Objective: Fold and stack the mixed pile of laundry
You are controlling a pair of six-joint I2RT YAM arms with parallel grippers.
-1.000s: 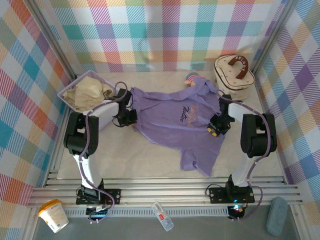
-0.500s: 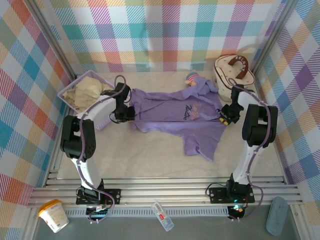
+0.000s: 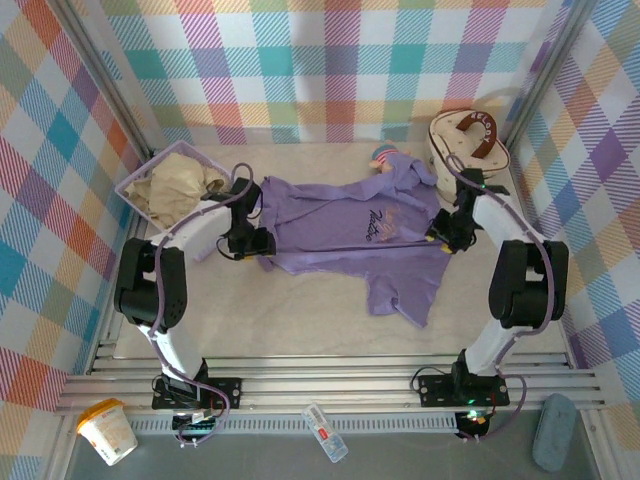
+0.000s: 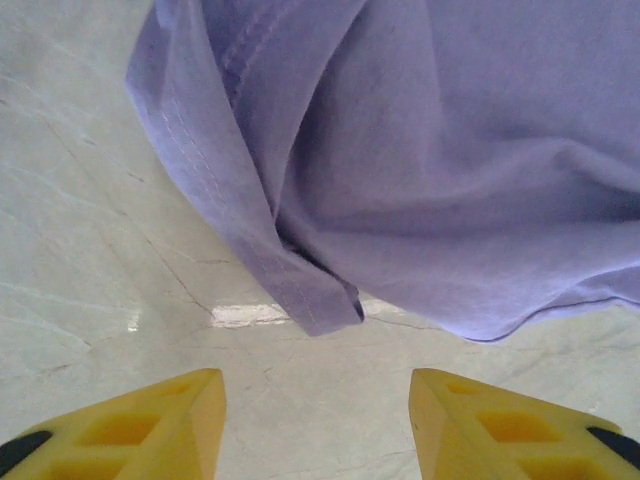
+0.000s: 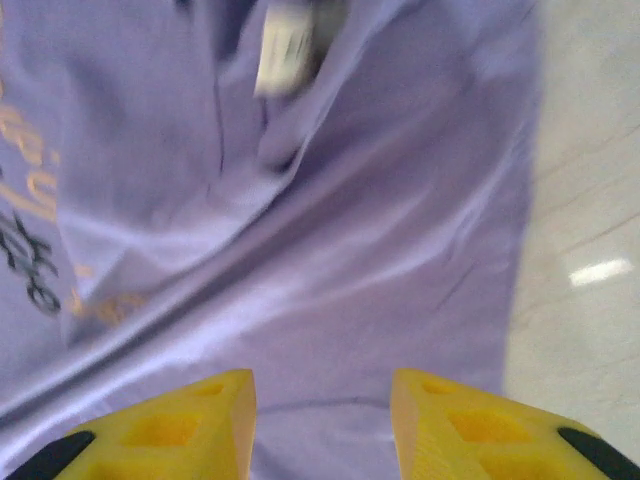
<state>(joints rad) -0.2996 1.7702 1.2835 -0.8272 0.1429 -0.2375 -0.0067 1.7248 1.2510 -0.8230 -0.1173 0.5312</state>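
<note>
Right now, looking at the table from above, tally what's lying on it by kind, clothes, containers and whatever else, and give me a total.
Garments: 2, the purple T-shirt and the beige garment
Containers: 2, the lavender basket and the cream round case
Other: 1, a small pink-and-blue item, too small to identify
Total: 5

The T-shirt point(image 3: 340, 225) lies spread on the middle of the surface point(image 3: 300, 310). The left gripper point(image 3: 262, 243) is just beside its left edge, and the right gripper point(image 3: 437, 235) is over its right edge. The basket point(image 3: 128, 185) sits at the far left with the smaller garment point(image 3: 180, 185) in it. The round case point(image 3: 465, 155) sits at the far right. A small toy point(image 3: 382, 156) lies behind the T-shirt, left of the case. A cup point(image 3: 107, 430) and a small bottle point(image 3: 326, 432) lie nearest, past the arm bases.
</note>
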